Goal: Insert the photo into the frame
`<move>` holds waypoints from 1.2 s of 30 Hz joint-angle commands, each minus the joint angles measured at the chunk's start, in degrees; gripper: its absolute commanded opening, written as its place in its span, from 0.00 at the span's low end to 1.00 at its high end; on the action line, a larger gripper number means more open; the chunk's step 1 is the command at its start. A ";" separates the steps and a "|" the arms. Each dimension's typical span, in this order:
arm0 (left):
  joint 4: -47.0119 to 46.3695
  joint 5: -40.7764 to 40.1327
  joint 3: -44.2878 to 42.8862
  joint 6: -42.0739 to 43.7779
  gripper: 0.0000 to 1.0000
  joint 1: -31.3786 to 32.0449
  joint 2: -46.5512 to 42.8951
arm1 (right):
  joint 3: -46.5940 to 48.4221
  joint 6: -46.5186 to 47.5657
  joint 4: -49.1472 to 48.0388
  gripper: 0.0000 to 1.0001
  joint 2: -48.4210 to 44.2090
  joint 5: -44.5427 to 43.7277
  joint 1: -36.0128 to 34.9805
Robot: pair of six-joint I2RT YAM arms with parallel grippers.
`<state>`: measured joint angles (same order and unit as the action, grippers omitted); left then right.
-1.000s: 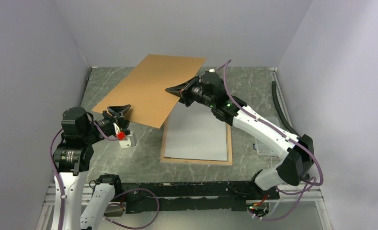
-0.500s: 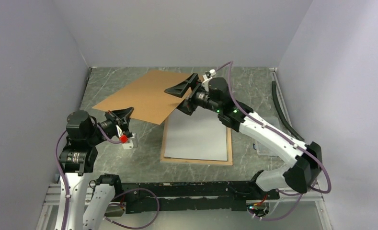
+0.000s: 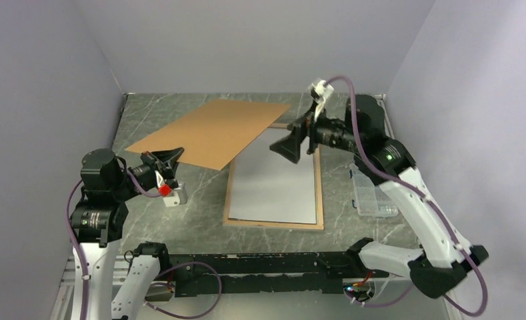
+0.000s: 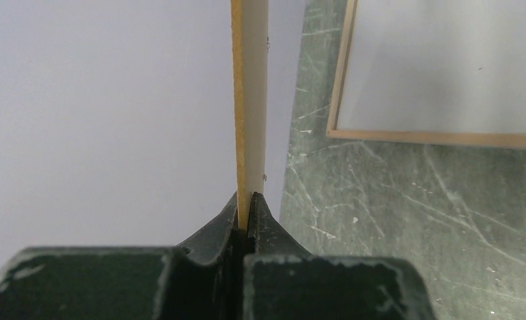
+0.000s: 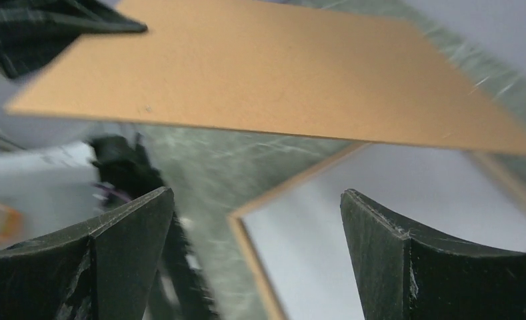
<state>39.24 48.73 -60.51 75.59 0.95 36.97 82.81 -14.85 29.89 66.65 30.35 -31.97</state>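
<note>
The frame (image 3: 273, 224) lies flat on the table, its pale wood rim up, with a pale grey sheet (image 3: 273, 183) filling it. The photo's printed face shows in no view. My left gripper (image 3: 170, 157) is shut on the middle of the near edge of the brown backing board (image 3: 213, 130), which slants over the frame's far left corner. In the left wrist view the board's thin edge (image 4: 247, 100) runs straight up from the shut gripper (image 4: 250, 200), with the frame (image 4: 433, 138) at the right. My right gripper (image 3: 290, 143) hangs open over the frame (image 5: 247, 240), clear of the board (image 5: 280, 73) and with nothing between the fingers of the gripper (image 5: 257, 193).
A clear plastic box (image 3: 370, 193) sits right of the frame, under the right arm. A black cable (image 3: 387, 143) runs along the right wall. Grey walls close in the table on three sides.
My right gripper let go of the board's right edge, opened wide and drew back to the right. My left gripper shut on the middle of the board's near edge, and the board sank flatter.
</note>
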 commanded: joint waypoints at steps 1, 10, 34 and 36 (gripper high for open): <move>3.52 5.11 -5.37 2.80 0.03 -0.05 -0.58 | -3.53 33.21 2.49 1.00 -5.53 -0.87 -0.59; 8.70 7.10 -7.79 5.86 0.03 0.01 0.17 | -1.29 47.59 3.50 0.92 -3.77 -1.55 -9.40; 10.31 8.53 -11.28 8.19 0.03 -0.03 1.79 | -7.71 56.98 -12.88 0.25 3.76 -27.03 -24.43; 9.06 8.33 -11.07 7.75 0.03 0.01 1.72 | -8.34 57.69 -14.16 0.13 3.09 -29.00 -25.50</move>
<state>54.72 52.38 -68.53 79.85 0.75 39.09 75.55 41.12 22.85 71.33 7.66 -55.48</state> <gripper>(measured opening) 0.050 0.244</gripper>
